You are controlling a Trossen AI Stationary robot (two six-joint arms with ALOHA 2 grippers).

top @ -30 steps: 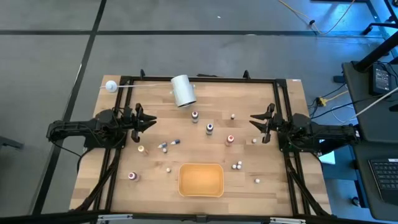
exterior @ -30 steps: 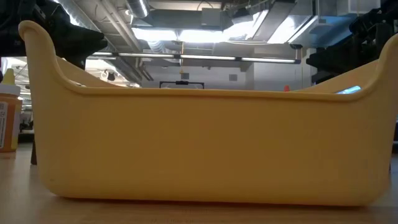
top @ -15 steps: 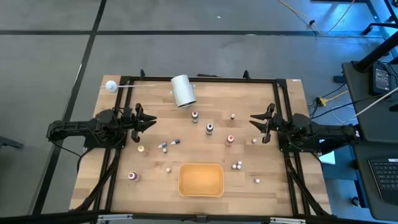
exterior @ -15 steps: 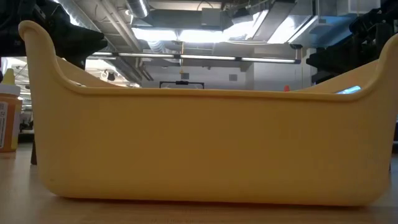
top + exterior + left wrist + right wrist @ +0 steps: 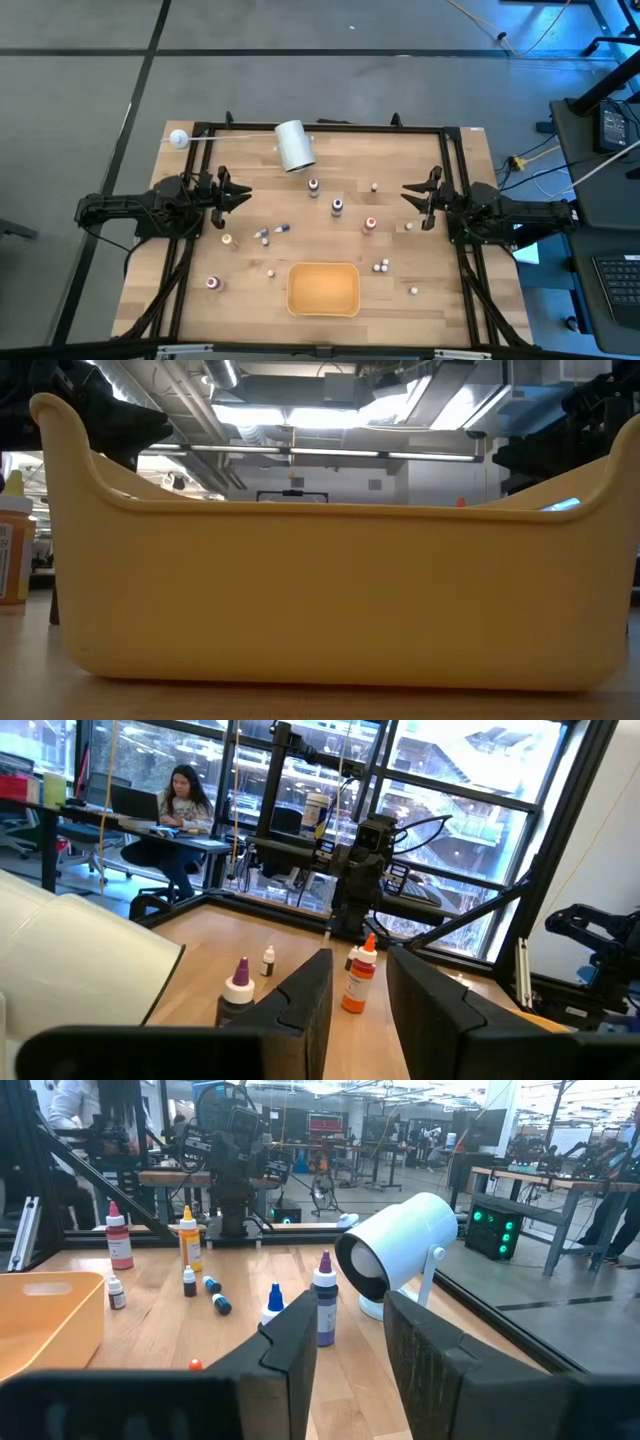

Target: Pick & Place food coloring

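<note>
High view is showing food coloring bottles (image 5: 337,206) standing scattered between both arms. Left gripper (image 5: 238,196) and right gripper (image 5: 410,196) are waiting narrowly parted, holding nothing, the orange-capped bottle (image 5: 227,239) standing nearest the left.

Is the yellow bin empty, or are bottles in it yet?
Empty: the high view shows the yellow bin's bare floor, no bottles inside.

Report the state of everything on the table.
Yellow bin: upright, empty.
White lamp: standing on its base.
Red-capped bottle: standing.
Purple-capped bottle: standing.
Blue-capped bottle: standing.
Left gripper: open, empty.
Right gripper: open, empty.
</note>
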